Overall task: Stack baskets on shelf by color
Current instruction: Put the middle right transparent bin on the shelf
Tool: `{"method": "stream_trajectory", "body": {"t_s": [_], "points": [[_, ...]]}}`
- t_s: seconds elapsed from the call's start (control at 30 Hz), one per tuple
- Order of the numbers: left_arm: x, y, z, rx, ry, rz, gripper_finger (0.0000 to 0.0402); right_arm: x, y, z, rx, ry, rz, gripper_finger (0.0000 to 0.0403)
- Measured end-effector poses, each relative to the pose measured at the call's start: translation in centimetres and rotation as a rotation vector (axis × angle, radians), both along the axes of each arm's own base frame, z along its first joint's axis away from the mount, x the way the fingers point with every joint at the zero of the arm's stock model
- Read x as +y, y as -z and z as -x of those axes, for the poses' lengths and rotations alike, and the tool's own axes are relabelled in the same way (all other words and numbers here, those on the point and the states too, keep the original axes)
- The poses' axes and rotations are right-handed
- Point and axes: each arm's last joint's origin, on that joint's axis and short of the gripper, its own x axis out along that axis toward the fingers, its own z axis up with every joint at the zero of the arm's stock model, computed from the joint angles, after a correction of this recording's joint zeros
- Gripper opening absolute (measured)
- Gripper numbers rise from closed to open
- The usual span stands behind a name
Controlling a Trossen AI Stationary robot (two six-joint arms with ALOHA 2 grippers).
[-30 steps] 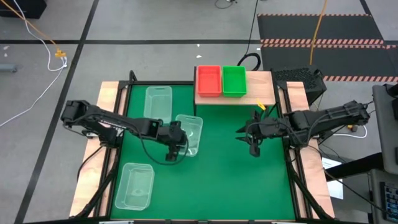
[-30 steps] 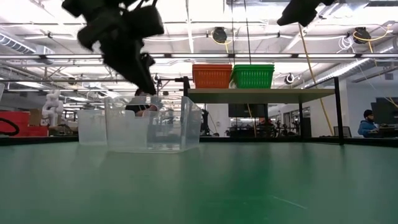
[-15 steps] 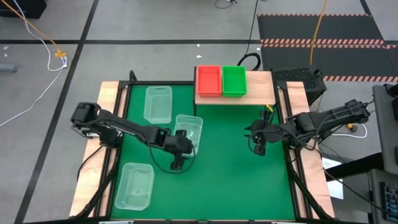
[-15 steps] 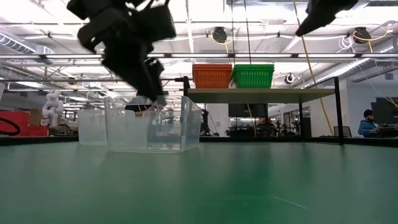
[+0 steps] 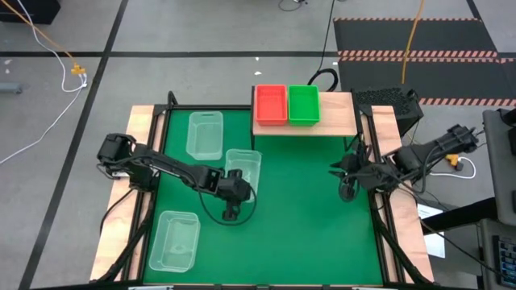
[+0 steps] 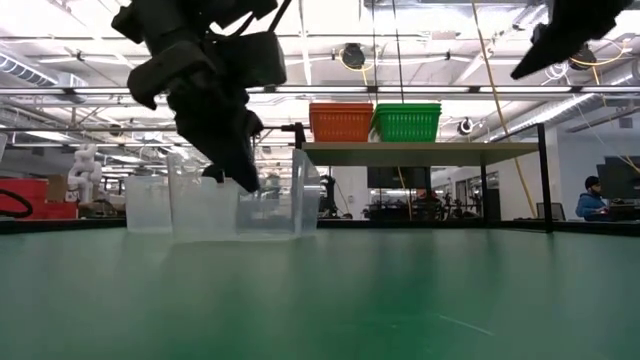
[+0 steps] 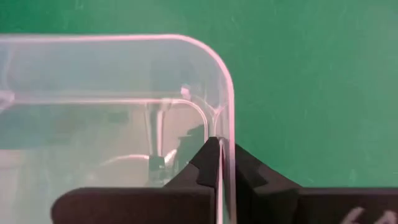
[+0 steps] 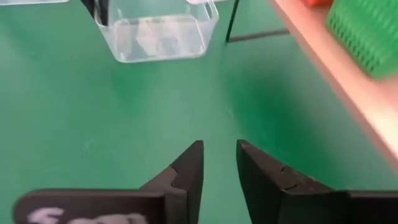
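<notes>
Pinching the near wall of a clear basket (image 7: 112, 99) mid-table, my left claw (image 7: 219, 155) has one finger inside, one outside, arm stretched low across the green table (image 5: 298, 217). My right claw (image 8: 219, 163) hovers slightly parted, empty, near the shelf (image 5: 343, 113) carrying orange basket (image 5: 270, 105) and green basket (image 5: 303, 105). No readable writing.

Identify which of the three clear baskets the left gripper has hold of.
The middle clear basket: the left gripper pinches its near wall; the other two sit apart, untouched.
</notes>
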Motion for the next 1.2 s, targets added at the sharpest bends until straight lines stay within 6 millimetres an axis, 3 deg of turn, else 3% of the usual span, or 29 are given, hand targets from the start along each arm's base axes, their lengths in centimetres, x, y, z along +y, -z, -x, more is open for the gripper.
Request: {"method": "stream_trajectory", "body": {"t_s": [0.27,0.5,0.83,1.2], "points": [[-0.8,-1.2,-0.9,-0.028,-0.021,0.071,0.0006,-0.2,0.9,0.7,-0.005,-0.008,-0.038,0.0007],[-2.3,-3.0,-2.4,-0.092,0.019,0.092,0.0005,-0.2,0.7,0.6,-0.028,-0.008,-0.049,0.0002],[-3.2,-7.6,-7.5,-0.197,0.081,0.036,0.0003,0.3,1.0,0.8,-0.043,0.122,-0.260,0.0001],[-0.5,-14.3,-11.4,-0.404,0.082,-0.019,0.0002,2.1,7.3,1.3,0.137,0.115,-0.396,0.0000]]}}
